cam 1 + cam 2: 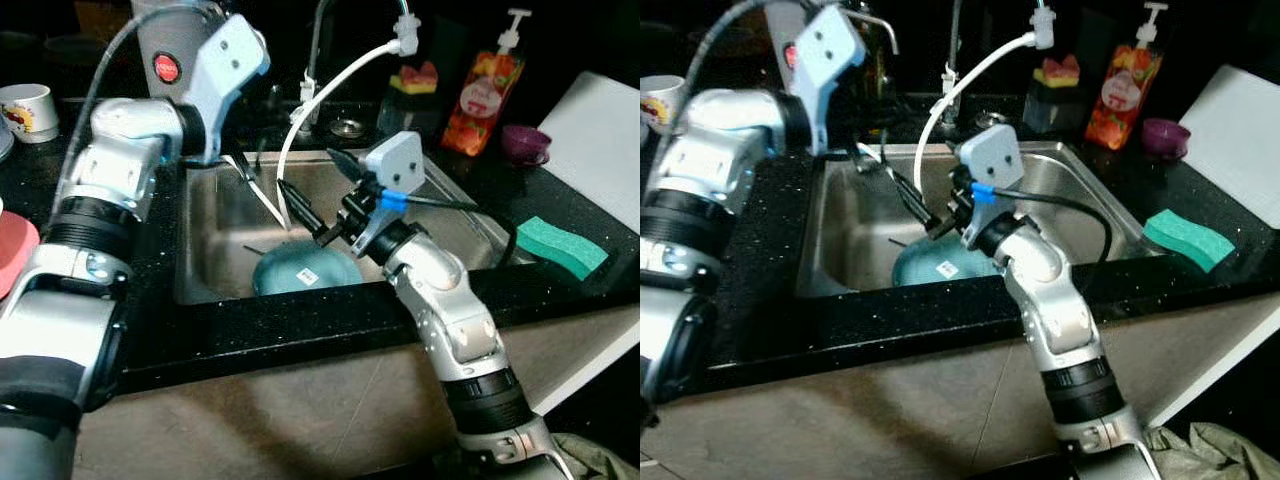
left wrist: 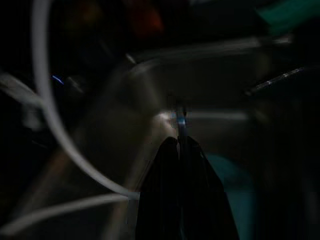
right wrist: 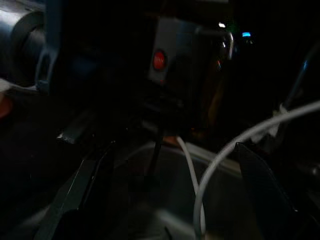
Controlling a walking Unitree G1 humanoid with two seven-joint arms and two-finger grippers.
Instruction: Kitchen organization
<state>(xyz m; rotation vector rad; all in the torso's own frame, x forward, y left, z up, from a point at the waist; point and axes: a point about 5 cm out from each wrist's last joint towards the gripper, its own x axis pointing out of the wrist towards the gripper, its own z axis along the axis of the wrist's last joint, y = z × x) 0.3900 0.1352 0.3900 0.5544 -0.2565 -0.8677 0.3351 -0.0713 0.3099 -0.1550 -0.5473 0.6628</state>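
**Both grippers above the sink, bowl still waiting**

On the far left of the counter (image 1: 150, 350) stands a mug (image 1: 28, 110), with a red item (image 1: 12, 250) at the very edge below it; neither is being handled. Next comes the left gripper (image 1: 262, 195), pointing about level over the left half of the sink (image 1: 205, 250). In its wrist view the two fingers (image 2: 182, 190) are pressed together with a thin bright sliver showing just past the tips; whether that is a utensil held or only a glint, I cannot tell.

In the middle of the basin a teal bowl (image 1: 305, 272) lies upside down on the sink floor, a small label on it. A white hose (image 1: 325, 90) arcs from the tap down into the basin. The right gripper (image 1: 305, 215) hangs above the bowl, its fingers spread wide in its wrist view and holding nothing.

Further right sit a soap bottle (image 1: 485, 90), a purple cup (image 1: 525, 143), a green sponge (image 1: 560, 245) and a white board (image 1: 600, 140).

By my reading the tidying is at an early stage: the bowl is not yet lifted out, and the counter items remain scattered.
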